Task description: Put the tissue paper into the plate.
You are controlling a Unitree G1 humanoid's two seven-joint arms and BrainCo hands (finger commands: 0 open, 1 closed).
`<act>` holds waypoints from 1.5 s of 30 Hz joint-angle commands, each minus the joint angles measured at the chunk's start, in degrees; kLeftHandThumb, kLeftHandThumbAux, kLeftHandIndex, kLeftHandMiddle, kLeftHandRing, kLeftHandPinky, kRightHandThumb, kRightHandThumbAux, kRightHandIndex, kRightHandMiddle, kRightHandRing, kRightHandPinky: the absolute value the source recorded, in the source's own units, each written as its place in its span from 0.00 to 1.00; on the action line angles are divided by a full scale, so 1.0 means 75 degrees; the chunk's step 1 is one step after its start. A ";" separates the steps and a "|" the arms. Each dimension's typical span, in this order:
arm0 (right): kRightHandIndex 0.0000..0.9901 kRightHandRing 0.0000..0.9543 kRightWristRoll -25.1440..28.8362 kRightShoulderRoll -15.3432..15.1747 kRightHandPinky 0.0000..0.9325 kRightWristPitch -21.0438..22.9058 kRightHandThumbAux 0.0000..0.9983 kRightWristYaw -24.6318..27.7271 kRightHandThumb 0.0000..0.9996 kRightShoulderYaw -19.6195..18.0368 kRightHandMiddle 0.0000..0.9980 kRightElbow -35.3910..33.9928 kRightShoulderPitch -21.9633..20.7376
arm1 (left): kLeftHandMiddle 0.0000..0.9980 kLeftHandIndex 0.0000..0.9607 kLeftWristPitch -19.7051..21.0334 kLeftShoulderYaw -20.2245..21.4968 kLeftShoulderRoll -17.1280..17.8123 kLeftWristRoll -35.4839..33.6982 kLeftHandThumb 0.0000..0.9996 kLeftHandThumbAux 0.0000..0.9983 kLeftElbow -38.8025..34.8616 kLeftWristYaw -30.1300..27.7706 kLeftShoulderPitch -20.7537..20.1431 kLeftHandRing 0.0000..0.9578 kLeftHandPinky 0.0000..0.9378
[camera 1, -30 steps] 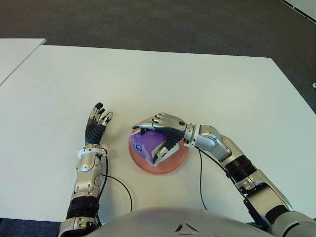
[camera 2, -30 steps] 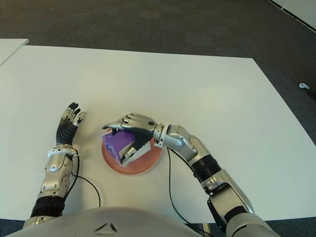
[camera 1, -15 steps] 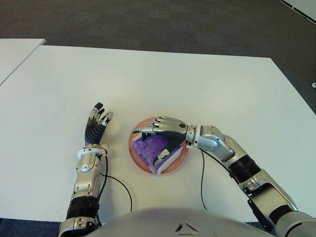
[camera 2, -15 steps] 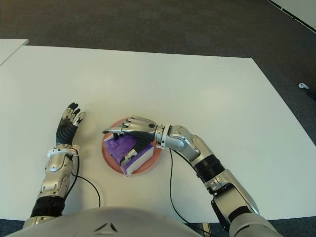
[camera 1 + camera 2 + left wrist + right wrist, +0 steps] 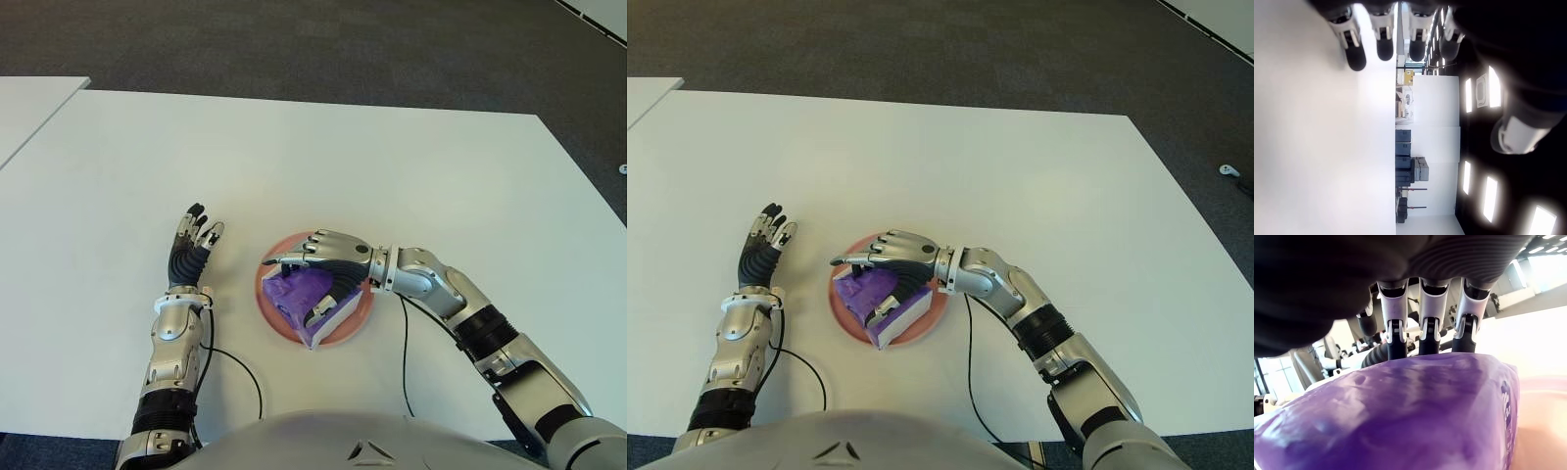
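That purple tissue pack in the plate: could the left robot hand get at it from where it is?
Probably yes. The left robot hand shows open beside the plate, with bare table between. But the right robot hand covers the pack from above.

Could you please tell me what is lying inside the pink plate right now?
A purple tissue pack lies in the plate, with the right hand over it. The plate's middle is covered.

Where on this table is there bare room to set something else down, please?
The white table is bare beyond the left hand and the plate, and out to its right side. The plate is crowded: the tissue pack fills it under the right hand.
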 commanded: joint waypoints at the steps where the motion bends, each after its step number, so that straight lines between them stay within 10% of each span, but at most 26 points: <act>1: 0.00 0.00 -0.0344 -0.0265 0.00 0.0265 0.27 0.0269 0.03 0.0105 0.00 0.0264 0.0320 | 0.00 0.00 0.0233 -0.0004 0.0009 -0.0039 0.00 0.56 0.0242 -0.0093 0.0153 0.00 0.00; 19: 0.00 0.00 0.0963 0.0014 0.00 0.0357 0.30 -0.0324 0.03 -0.1041 0.00 0.1032 -0.0304 | 0.00 0.00 0.0274 0.0020 0.0029 -0.0055 0.00 0.57 0.0254 -0.0075 0.0123 0.00 0.00; 34: 0.00 0.00 0.2832 0.0437 0.00 0.2082 0.28 -0.0767 0.11 -0.2952 0.00 -0.0466 0.0635 | 0.00 0.00 0.0324 0.0027 -0.0005 -0.0044 0.00 0.58 0.0175 -0.0016 0.0141 0.00 0.00; 45: 0.00 0.00 0.4355 0.1968 0.00 0.1604 0.36 -0.1933 0.10 -0.4120 0.00 0.0689 0.0418 | 0.00 0.00 0.0289 -0.0014 0.0002 -0.0025 0.00 0.57 0.0179 -0.0061 0.0140 0.00 0.00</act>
